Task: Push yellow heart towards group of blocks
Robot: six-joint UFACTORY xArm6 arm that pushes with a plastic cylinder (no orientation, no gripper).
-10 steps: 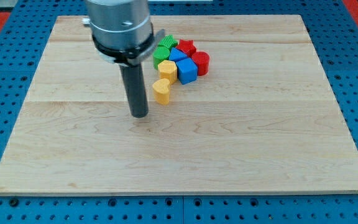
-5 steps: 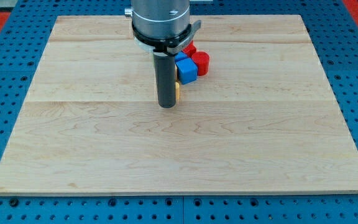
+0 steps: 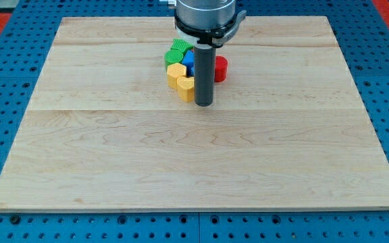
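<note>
The yellow heart [image 3: 186, 88] lies on the wooden board [image 3: 194, 148], touching the bottom of a tight group of blocks near the view's top centre. The group holds a second yellow block [image 3: 175, 73], a green block [image 3: 178, 47], another green block [image 3: 170, 59], a blue block [image 3: 189, 62] and a red cylinder [image 3: 221, 68]. My tip [image 3: 204, 104] stands on the board right next to the yellow heart, on its right side. The rod hides part of the group, including another blue block.
A blue pegboard surface [image 3: 5, 135] surrounds the board on all sides. The arm's grey body [image 3: 204, 17] hangs over the board's top edge above the group.
My tip has moved from the left of the yellow heart across to its right. The yellow heart has shifted up and right and now touches the group.
</note>
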